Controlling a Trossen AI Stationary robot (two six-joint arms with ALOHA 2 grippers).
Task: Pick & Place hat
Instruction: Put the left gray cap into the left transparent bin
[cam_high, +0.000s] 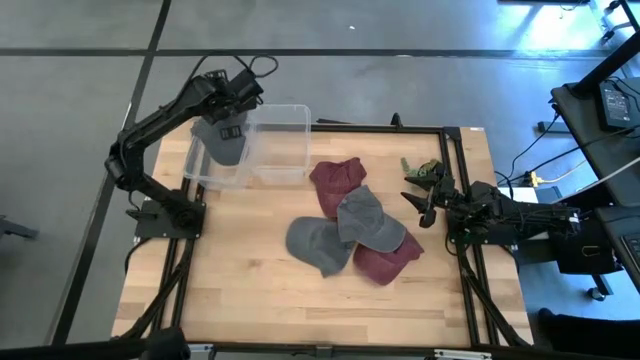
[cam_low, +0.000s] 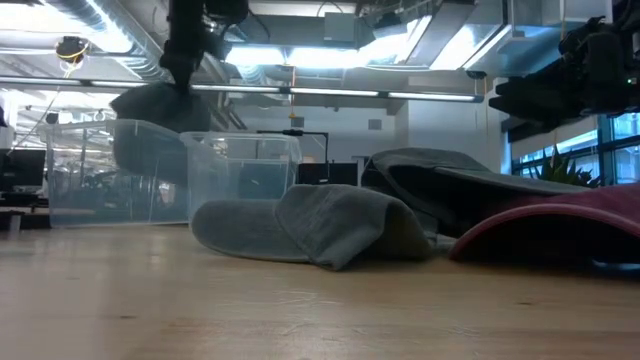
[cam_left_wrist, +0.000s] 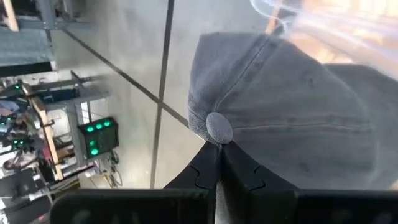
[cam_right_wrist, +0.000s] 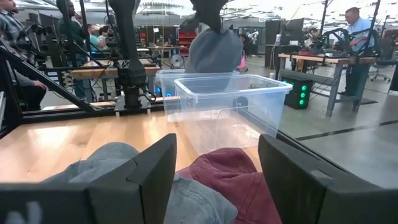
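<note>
Currently, entries run from the left arm's side to the right arm's.

Left gripper: left gripper (cam_high: 228, 118) is raised at the table's far left corner, fingers pinched together on the crown button of a grey cloth cap (cam_high: 222, 141), as the left wrist view shows (cam_left_wrist: 219, 163).

Held hat: the cap (cam_left_wrist: 292, 118) hangs directly beneath the gripper, over the two clear plastic bins (cam_high: 262, 146) standing side by side, apparently above the one nearer the table edge.

Step in hand (judgement): placing. Lower until the brim is inside the bin walls, centre the cap over one compartment, then part the fingers; releasing high risks the brim catching on a rim.

Remaining hats: a pile lies toward the right gripper: dark grey cap (cam_high: 318, 244), light grey cap (cam_high: 368, 220), two maroon caps (cam_high: 338, 177) and (cam_high: 386, 261).

Right gripper: right gripper (cam_high: 424, 196) waits just beyond that pile, fingers part open and holding nothing (cam_right_wrist: 211, 174).

Hard to make out, bins: clear walls make the dividing line unclear, so I cannot confirm which bin the cap hangs over, nor whether anything lies inside.

Hard to make out, pile: caps overlap; lower edges are hidden.

Hard to make out, low view: the left gripper is cut off at the top.
</note>
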